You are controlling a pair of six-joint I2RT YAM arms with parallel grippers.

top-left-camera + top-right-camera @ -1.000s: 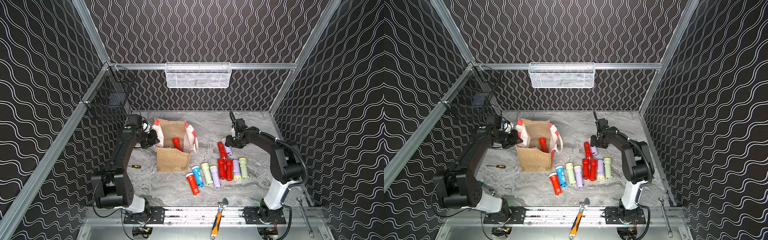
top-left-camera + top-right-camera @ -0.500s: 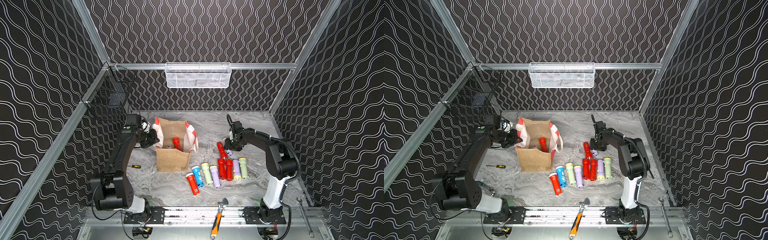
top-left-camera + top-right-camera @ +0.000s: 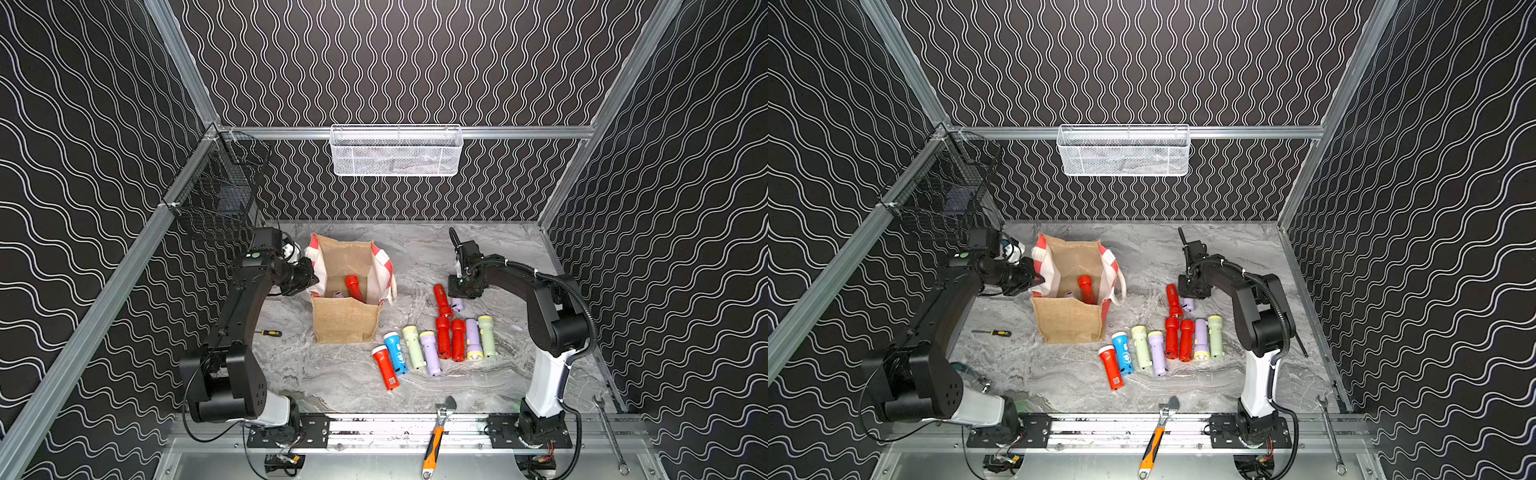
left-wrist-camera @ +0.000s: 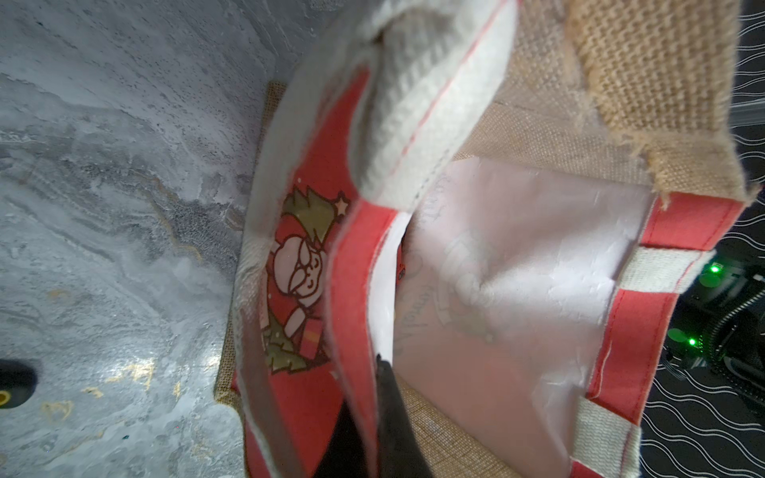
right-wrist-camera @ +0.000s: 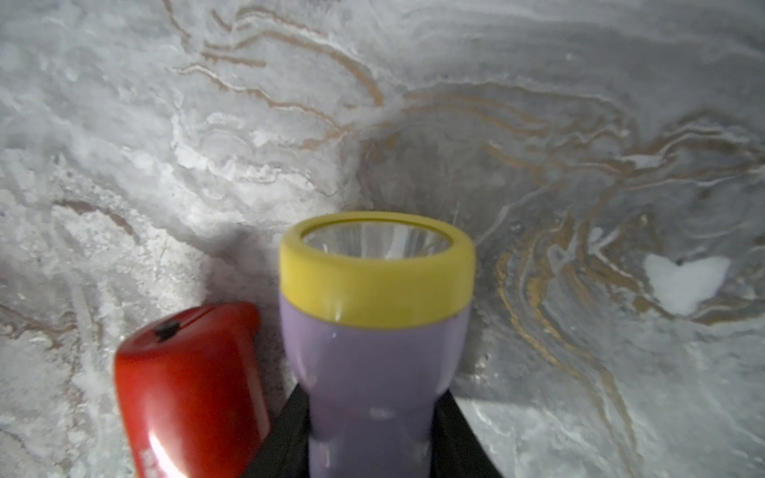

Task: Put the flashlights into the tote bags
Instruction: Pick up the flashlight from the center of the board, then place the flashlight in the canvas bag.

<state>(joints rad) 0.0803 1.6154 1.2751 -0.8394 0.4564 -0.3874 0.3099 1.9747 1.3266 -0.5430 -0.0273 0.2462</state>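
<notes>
1. Lilac plastic with a yellow head ring: the lilac flashlight (image 5: 374, 343) is clamped between the right jaws at its narrow handle, so the wider head pokes out clear in front. It sits low over the table (image 3: 332, 386), beyond the other loose ones. I cannot tell whether it has left the surface.
2. One red flashlight (image 5: 190, 385) lies just beside it, close against one side of the grip, so a lift straight up looks the safest way not to drag this neighbour along.
3. Left jaws are clenched on the red-and-white side panel (image 4: 352, 289) of the tote bag (image 3: 345, 328). That hold props the soft burlap upright and draws the mouth wide, giving a drop a broad target.
4. Inside the bag a red torch (image 3: 353, 286) leans on the lining, with a lilac end (image 3: 338, 294) showing beside it.
5. Eight more flashlights (image 3: 440, 345) lie in a loose row on the table between the bag and the right arm, so most of the job remains.
</notes>
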